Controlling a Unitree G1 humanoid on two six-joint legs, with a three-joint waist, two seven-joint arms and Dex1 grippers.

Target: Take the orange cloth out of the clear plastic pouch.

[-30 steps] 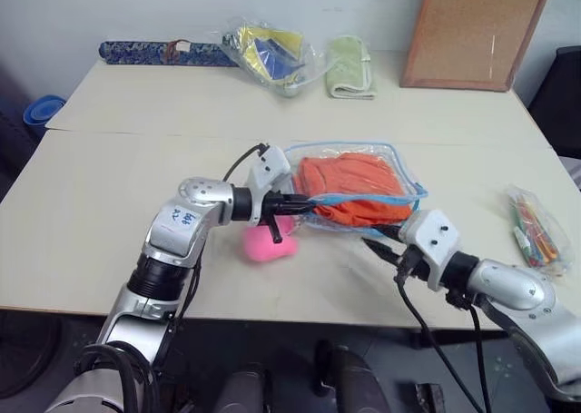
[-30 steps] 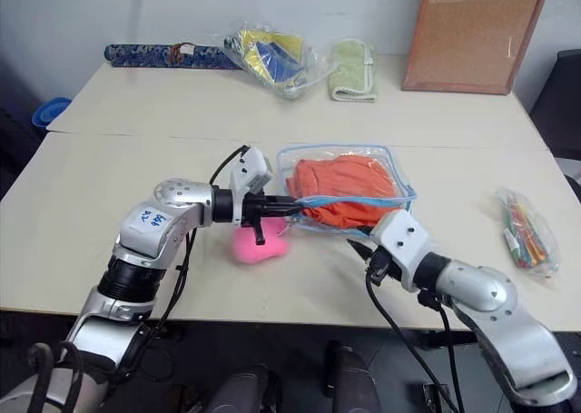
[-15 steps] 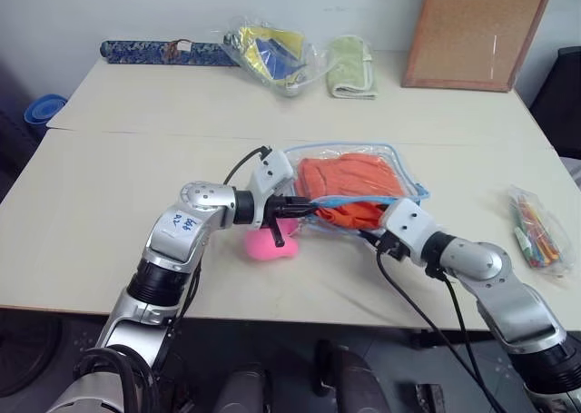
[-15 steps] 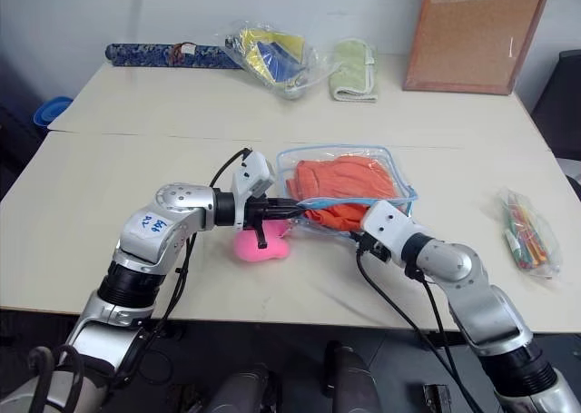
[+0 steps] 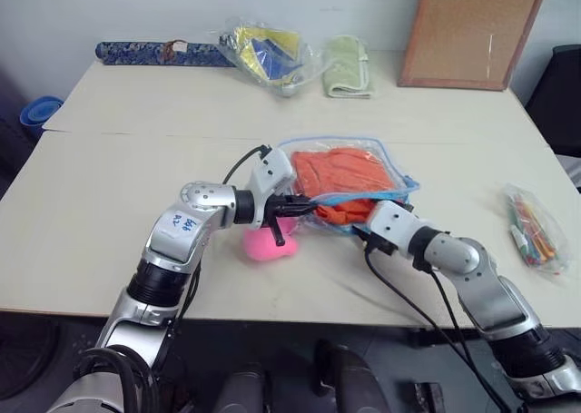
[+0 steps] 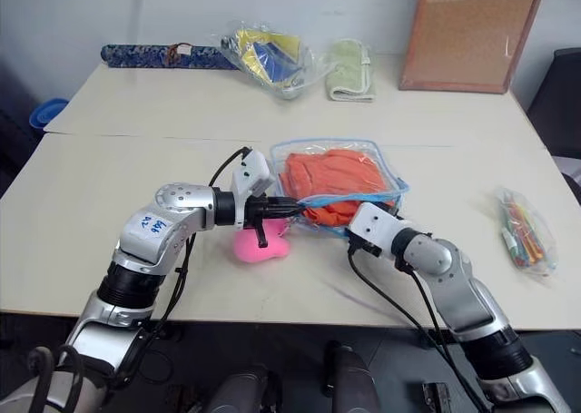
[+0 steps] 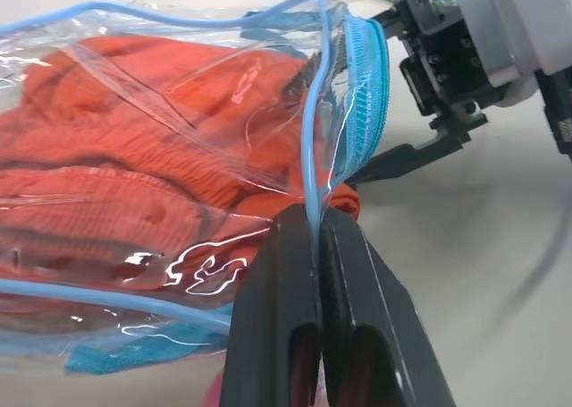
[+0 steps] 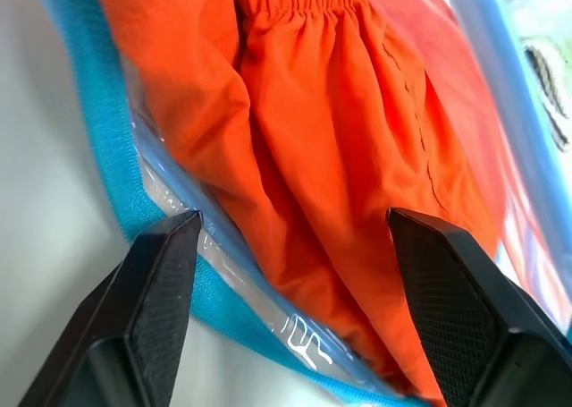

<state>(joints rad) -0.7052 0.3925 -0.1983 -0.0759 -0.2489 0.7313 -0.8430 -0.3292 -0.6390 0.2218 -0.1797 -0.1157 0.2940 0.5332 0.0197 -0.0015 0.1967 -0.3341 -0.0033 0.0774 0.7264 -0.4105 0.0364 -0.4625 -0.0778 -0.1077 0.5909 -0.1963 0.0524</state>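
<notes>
Left wrist view: left gripper [image 7: 318, 224] jaws clamp clear plastic pouch [image 7: 179, 112] edge; right gripper [image 8: 295, 246] jaws spread, seemingly straddling orange cloth [image 8: 331, 139].

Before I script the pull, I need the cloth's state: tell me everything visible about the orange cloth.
The orange cloth is bright, soft, crumpled fabric with a gathered, elastic-looking hem. It lies inside the clear plastic pouch on the table, bulging out at the pouch's open near edge. The left gripper is shut on the pouch's blue edging beside it. The right gripper is open, its fingers straddling the protruding fold without closing on it.
</notes>
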